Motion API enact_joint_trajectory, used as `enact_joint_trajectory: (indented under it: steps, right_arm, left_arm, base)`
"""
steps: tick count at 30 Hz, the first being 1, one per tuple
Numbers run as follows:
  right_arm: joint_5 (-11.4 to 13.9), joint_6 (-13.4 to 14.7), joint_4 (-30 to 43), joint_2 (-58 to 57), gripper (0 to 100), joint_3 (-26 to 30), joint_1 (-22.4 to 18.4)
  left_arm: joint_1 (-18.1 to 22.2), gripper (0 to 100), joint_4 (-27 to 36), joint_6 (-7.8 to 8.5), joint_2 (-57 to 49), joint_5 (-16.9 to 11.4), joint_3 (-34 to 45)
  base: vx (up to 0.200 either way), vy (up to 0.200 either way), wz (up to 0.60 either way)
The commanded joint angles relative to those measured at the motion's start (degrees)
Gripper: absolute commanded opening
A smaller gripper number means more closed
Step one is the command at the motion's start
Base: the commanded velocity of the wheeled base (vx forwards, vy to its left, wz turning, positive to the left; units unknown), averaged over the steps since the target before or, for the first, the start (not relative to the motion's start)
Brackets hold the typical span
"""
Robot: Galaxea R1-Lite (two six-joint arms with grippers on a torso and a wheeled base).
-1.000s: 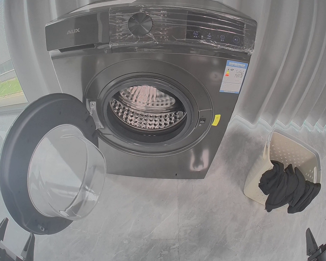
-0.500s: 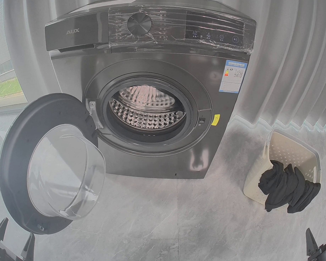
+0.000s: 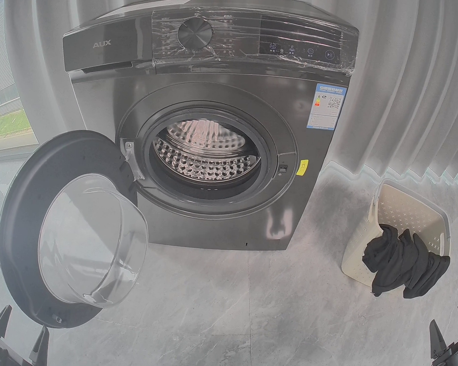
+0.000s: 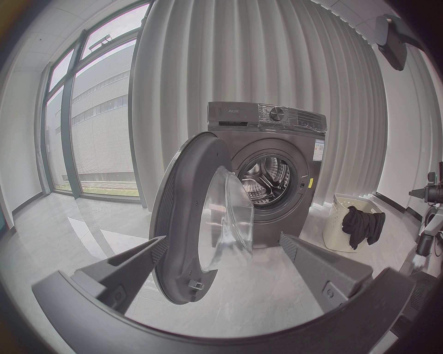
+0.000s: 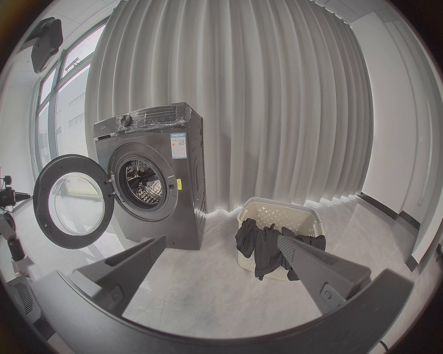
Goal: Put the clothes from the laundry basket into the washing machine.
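Head view puts both grippers at the near edge, low above the grey floor [image 3: 234, 315]; the left gripper [image 3: 25, 319] sits just before the swung-out door [image 3: 34, 184], the right gripper [image 3: 446, 315] on the basket's side; each has its fingers spread wide with nothing between them, which suits a first pick not yet begun. Farther off, the dark clothes [image 3: 403, 264] hang over the near rim of the laundry basket [image 3: 413, 195], part inside and part spilling down its front wall; that drape likely offers a raised fold to pinch, and the right arm is the nearer one. Beyond, the washing machine [image 3: 217, 91] stands left of the basket; its door is hinged aside, so the mouth is unblocked; the visible part of the drum [image 3: 207, 155] holds no garment. A pale curtain [image 3: 407, 87] hangs behind.
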Motion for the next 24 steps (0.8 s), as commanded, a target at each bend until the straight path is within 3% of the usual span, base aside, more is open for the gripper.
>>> enact_joint_trajectory:
  steps: [1, 4, 11, 20, 24]
  right_arm:
    - [-0.04, -0.03, -0.01, -0.06, 100, 1.01, 0.06]
    - [0.05, -0.11, -0.01, -0.06, 100, 1.01, 0.06]
    - [0.14, -0.2, -0.1, -0.06, 100, 1.01, 0.06]
    - [0.76, -0.2, -0.1, -0.06, 100, 1.01, 0.06]
    - [0.76, -0.11, -0.1, -0.06, 100, 1.01, 0.06]
  left_arm:
    - [0.04, 100, -0.01, -0.03, -0.84, 0.01, 1.01]
    - [0.04, 100, -0.01, 0.05, -0.84, 0.01, 1.01]
    - [0.04, 100, -0.01, -0.03, -0.84, 0.01, 1.01]
    - [0.04, 100, -0.01, -0.03, -0.84, 0.01, 1.01]
    - [0.04, 100, -0.01, -0.03, -0.84, 0.01, 1.01]
  base:
    - [0.0, -0.2, 0.0]
    - [0.0, -0.2, 0.0]
    - [0.0, 0.0, 0.0]
    - [0.0, 0.0, -0.6]
    - [0.0, 0.0, 0.0]
